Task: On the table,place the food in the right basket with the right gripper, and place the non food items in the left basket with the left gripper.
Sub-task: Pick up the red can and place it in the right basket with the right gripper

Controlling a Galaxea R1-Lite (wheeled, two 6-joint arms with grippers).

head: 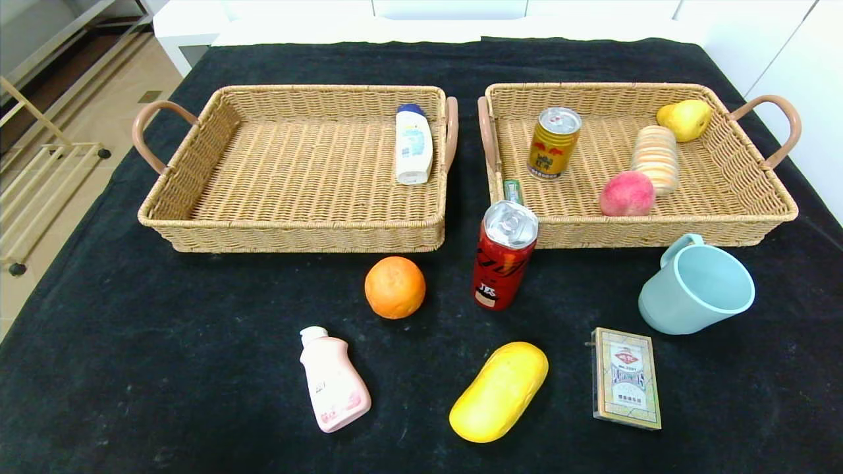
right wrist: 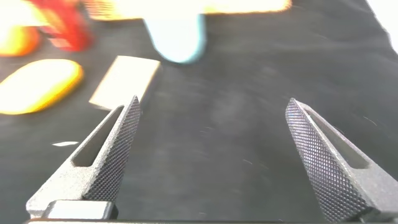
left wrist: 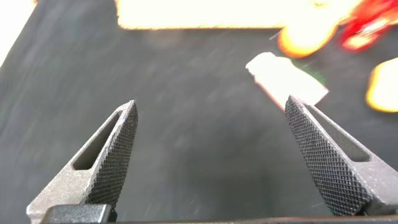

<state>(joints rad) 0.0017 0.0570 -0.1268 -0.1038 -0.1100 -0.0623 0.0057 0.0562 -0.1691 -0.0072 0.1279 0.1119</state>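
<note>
Sorting task, partly complete. On the black table [head: 132, 368] we see two wicker baskets side by side. The left basket [head: 197, 197] holds one non-food item, a white bottle [head: 413, 145] lying against its right wall. The right basket [head: 751, 197] holds a gold can [head: 553, 143], a peach [head: 627, 193], a stack of round biscuits [head: 655, 158] and a yellow pear [head: 686, 119]; a small green item [head: 513, 191] lies at its near left corner, too small for us to identify.

Six things remain on the table in front of the baskets. By our judgement three are food or drink for the right basket: the orange [head: 395, 287], the upright red can [head: 504, 255] and the yellow bread roll [head: 499, 391]. Three are non-food for the left basket: the pink bottle [head: 333, 380] lying flat, the card box [head: 625, 376] and the tipped blue cup [head: 696, 287].

Neither arm appears in the head view. In the wrist views, the left end effector [left wrist: 211, 155] hangs open and empty above bare cloth, with the pink bottle ahead of it. The right end effector [right wrist: 211, 155] is likewise spread wide and empty, with the card box and cup beyond. We judge the task a little under half done.
</note>
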